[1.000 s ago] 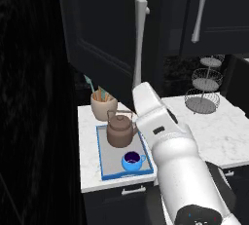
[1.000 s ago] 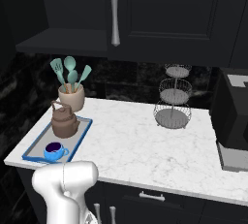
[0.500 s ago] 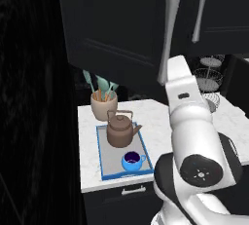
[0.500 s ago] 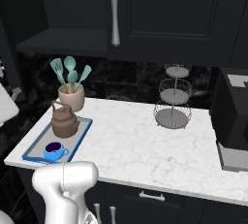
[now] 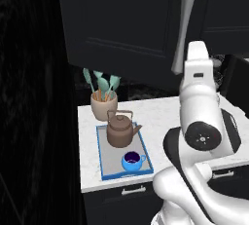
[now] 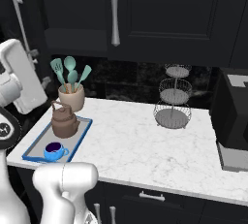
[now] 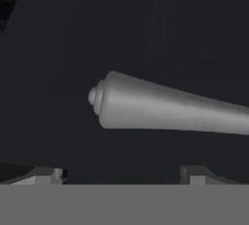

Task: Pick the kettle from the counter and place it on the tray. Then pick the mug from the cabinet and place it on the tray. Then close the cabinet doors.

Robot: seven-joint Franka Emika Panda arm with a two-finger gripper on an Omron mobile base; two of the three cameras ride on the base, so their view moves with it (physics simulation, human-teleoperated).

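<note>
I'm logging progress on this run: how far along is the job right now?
Done: the kettle and the mug both sit on the tray. In hand: closing the cabinet doors. The open gripper faces the silver bar handle of a door and has not closed on it. Left: swinging that door shut; the left base view shows it standing out over the counter.

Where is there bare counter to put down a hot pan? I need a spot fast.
The wide marble stretch of the counter between the tray and the tiered wire stand is bare, down to its front edge. The left end is crowded: kettle and mug on the tray, utensil pot behind.
</note>
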